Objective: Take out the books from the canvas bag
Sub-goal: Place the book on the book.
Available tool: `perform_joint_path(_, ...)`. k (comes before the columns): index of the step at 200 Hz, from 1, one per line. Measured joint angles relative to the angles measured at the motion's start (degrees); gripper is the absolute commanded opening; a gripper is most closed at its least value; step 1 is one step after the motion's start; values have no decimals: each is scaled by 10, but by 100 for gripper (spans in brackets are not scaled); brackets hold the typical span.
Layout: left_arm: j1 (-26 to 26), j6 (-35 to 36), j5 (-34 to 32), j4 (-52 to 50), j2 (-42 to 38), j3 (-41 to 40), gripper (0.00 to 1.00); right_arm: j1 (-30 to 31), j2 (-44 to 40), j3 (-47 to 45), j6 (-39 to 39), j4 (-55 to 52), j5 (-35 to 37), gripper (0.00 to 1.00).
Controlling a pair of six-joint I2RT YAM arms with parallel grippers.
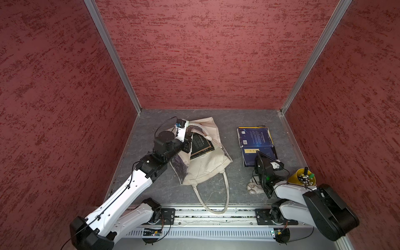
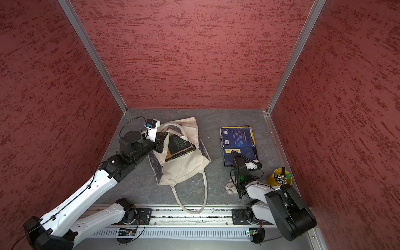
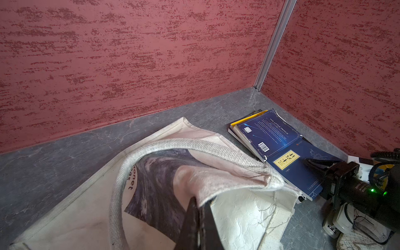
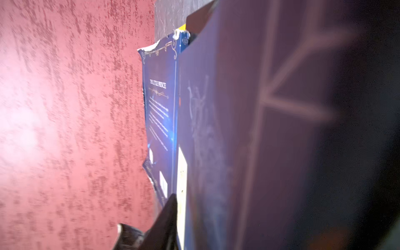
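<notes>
The cream canvas bag [image 1: 205, 171] lies on its side left of the middle, and a black book [image 1: 201, 144] shows in its open mouth. My left gripper [image 3: 198, 201] is shut on the bag's upper rim by the handle and holds the mouth up. Two dark blue books [image 1: 255, 136] lie overlapped at the right back, with a yellow edge [image 2: 236, 127] under them. My right gripper [image 1: 259, 154] sits at the near blue book [image 3: 303, 175], the one with a yellow label. Its jaws stand apart around that book's edge; only one finger [image 4: 168, 216] shows.
A yellow cup of pens [image 1: 302, 176] stands by the right wall next to the right arm. A white patterned pouch [image 1: 255, 187] lies under that arm. One long bag handle [image 1: 226, 194] loops over the front rail [image 1: 151, 213]. Red walls close in three sides.
</notes>
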Motion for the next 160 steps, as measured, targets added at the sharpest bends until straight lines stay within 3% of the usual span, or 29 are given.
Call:
perform_joint_path(10,0,0,0,0,0,0,0,-3,-10,0,-2,0,-9,63)
perform_joint_path(14,0,0,0,0,0,0,0,-3,-16,0,-2,-3,-12,72)
perform_joint_path(23,0,0,1,0,0,0,0,-6,-31,0,-3,-12,-20,77)
perform_joint_path(43,0,0,2,0,0,0,0,-7,-81,10,-9,-65,-38,98)
perform_joint_path(108,0,0,3,-1,0,0,0,-9,-195,67,-12,-304,-81,99)
perform_joint_path(160,0,0,4,-1,0,0,0,-10,-264,73,-12,-406,-120,99)
